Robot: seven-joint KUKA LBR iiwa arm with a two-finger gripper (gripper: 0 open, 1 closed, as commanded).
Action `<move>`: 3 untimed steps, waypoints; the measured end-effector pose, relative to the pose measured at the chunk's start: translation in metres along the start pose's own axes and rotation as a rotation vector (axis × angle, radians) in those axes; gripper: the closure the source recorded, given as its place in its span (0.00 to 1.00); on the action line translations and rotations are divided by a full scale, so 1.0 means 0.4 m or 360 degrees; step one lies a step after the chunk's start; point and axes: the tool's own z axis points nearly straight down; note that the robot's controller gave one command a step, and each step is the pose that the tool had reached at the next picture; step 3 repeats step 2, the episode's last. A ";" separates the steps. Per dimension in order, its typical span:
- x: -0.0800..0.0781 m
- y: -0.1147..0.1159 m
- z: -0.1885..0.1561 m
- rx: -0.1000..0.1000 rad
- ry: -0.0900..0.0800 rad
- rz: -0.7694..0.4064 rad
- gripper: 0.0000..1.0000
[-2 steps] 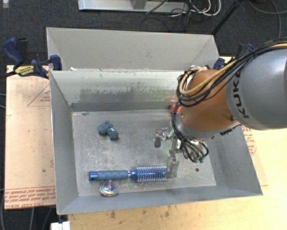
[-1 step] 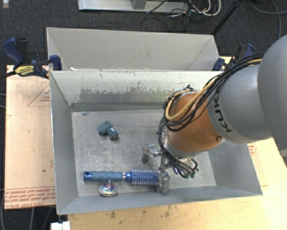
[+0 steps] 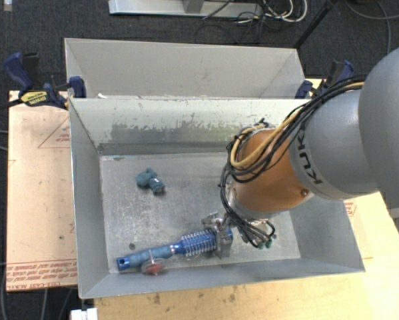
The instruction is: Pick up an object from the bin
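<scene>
Gripper (image 3: 219, 235) is low at the bin's (image 3: 86, 199) near side, right at the coiled-spring end of a long blue tool (image 3: 176, 249) lying flat there. Apart or closed, can't tell. Small red piece (image 3: 152, 268) sits just beside the handle, and a blue-grey lump (image 3: 150, 181) lies well apart.

A single camera looks steeply down, slightly from one side, on the whole grey bin (image 3: 186, 122), with the arm (image 3: 346, 145) entering from the right.
</scene>
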 end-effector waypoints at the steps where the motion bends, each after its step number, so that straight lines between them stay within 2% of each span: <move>1: -0.095 -0.084 0.008 0.0002 -0.0008 -0.0436 1.00; 2: -0.103 -0.051 -0.371 0.0005 -0.0018 -0.0419 1.00; 3: -0.103 -0.051 -0.371 0.0005 -0.0018 -0.0419 1.00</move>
